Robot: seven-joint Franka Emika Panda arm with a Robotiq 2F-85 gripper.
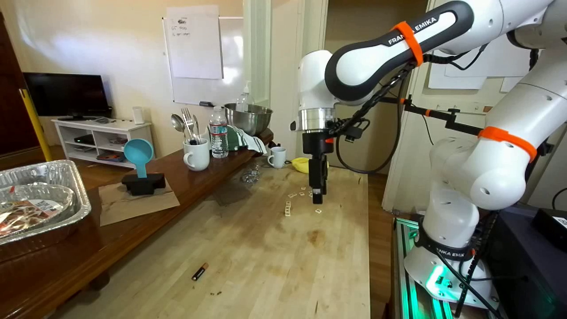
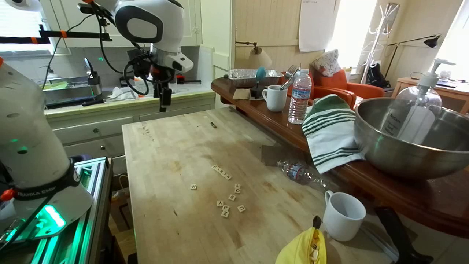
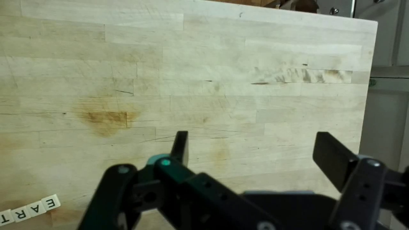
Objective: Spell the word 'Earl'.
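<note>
1. Cream letter tiles point(image 3: 35, 208) form a tight row on the wooden table point(image 3: 207, 64), upside down in the wrist view, reading E, A, R, T.
2. Near this row, loose tiles point(image 2: 232, 197) lie scattered, one of them on its own to the side.
3. The gripper point(image 3: 251, 143) hangs over the table, well apart from the row, its fingers spread wide with bare wood showing between them.
4. At one end of the table, a yellow pouch point(image 2: 298, 249) lies near a white mug point(image 2: 344, 216).
5. A clear bottle point(image 2: 302, 174) lies on its side; a battery point(image 1: 200, 271) rests farther off.
</note>
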